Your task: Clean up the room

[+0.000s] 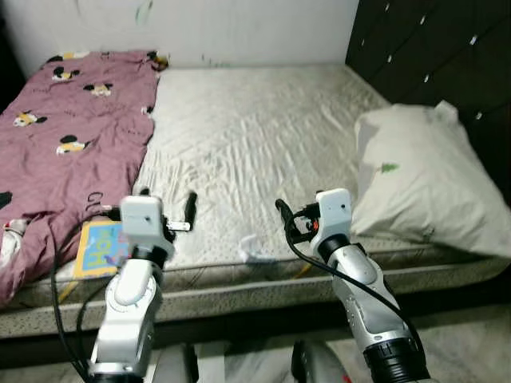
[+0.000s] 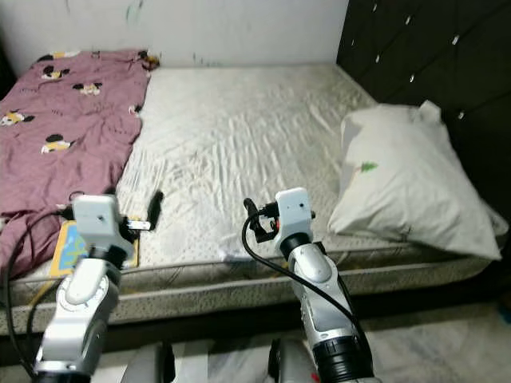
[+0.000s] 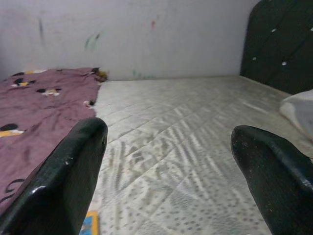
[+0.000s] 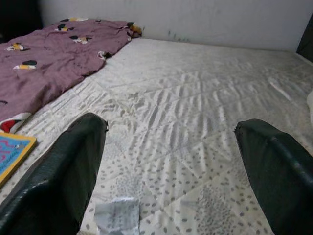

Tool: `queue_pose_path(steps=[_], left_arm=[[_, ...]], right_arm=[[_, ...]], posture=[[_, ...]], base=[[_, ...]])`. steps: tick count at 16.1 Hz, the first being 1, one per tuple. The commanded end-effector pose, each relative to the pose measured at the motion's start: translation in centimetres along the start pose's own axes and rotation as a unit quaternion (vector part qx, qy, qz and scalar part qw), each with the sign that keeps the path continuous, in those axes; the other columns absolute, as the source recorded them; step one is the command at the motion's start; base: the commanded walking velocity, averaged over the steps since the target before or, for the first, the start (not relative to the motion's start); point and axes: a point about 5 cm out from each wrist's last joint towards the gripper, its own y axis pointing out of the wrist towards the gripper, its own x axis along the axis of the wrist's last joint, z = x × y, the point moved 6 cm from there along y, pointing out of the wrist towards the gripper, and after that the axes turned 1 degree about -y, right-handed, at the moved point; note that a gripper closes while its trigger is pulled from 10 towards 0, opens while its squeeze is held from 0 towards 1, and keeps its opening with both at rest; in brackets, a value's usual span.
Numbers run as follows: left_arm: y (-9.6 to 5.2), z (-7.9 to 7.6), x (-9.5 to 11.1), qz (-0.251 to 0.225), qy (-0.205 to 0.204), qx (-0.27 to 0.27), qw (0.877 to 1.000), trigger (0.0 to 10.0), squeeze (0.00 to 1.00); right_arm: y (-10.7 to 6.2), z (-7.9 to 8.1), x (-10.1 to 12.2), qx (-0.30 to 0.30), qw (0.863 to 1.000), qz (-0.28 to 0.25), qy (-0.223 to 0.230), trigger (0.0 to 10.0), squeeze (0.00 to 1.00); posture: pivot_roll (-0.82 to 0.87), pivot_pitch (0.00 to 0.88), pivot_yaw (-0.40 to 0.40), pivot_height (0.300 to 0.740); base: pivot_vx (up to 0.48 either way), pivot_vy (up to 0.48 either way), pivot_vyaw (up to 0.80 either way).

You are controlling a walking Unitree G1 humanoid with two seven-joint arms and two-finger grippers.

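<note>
A bare white mattress lies before me. A purple blanket with cartoon mice covers its left side. A colourful blue and yellow book rests at the front left edge, beside the blanket. A crumpled white scrap of paper lies at the front edge in the middle, also seen as the scrap just below my right gripper. My left gripper is open above the front edge, to the right of the book. My right gripper is open, with nothing between its fingers.
A large white pillow with a small green tree print sits at the right of the bed. A dark tufted headboard rises behind it. A pale marked wall runs along the far side. The floor shows at lower right.
</note>
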Motion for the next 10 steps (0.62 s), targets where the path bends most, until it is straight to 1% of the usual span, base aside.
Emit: queue_pose_path(steps=[1, 2, 3, 6, 8, 10], left_arm=[[-0.15, 0.64, -0.81, 0.016, -0.004, 0.008, 1.0, 10.0, 0.0], [-0.12, 0.39, -0.63, 0.013, -0.016, 0.002, 1.0, 10.0, 0.0], [-0.07, 0.19, -0.43, 0.009, -0.018, 0.001, 1.0, 10.0, 0.0], [-0.06, -0.13, -0.54, 0.009, -0.016, 0.007, 1.0, 10.0, 0.0], [-0.18, -0.33, -0.84, 0.012, -0.016, 0.004, 1.0, 10.0, 0.0], [-0.29, -0.3, -0.77, 0.011, -0.016, 0.003, 1.0, 10.0, 0.0]], right_arm=[[0.0, 0.18, 0.39, 0.005, 1.0, -0.007, 0.0, 10.0, 0.0], [0.04, 0.11, 0.52, 0.005, 1.0, -0.009, -0.002, 10.0, 0.0], [0.05, 0.06, 0.53, 0.006, 1.0, -0.009, -0.002, 10.0, 0.0], [0.13, 0.08, 0.53, 0.008, 1.0, -0.008, -0.004, 10.0, 0.0], [0.18, -0.32, 0.65, 0.0, 1.0, -0.01, 0.0, 10.0, 0.0], [-0.22, -0.38, 0.32, -0.007, 1.0, -0.012, -0.006, 10.0, 0.0]], posture=[[-0.04, 0.0, -0.014, 0.566], [-0.04, 0.0, -0.016, 0.562], [-0.04, 0.0, -0.017, 0.562], [-0.04, 0.0, -0.019, 0.562], [-0.05, 0.0, -0.009, 0.562], [-0.05, 0.0, 0.003, 0.562]], base=[[0.0, 0.0, 0.0], [0.0, 0.0, 0.0], [0.0, 0.0, 0.0], [0.0, 0.0, 0.0], [0.0, 0.0, 0.0], [0.0, 0.0, 0.0]])
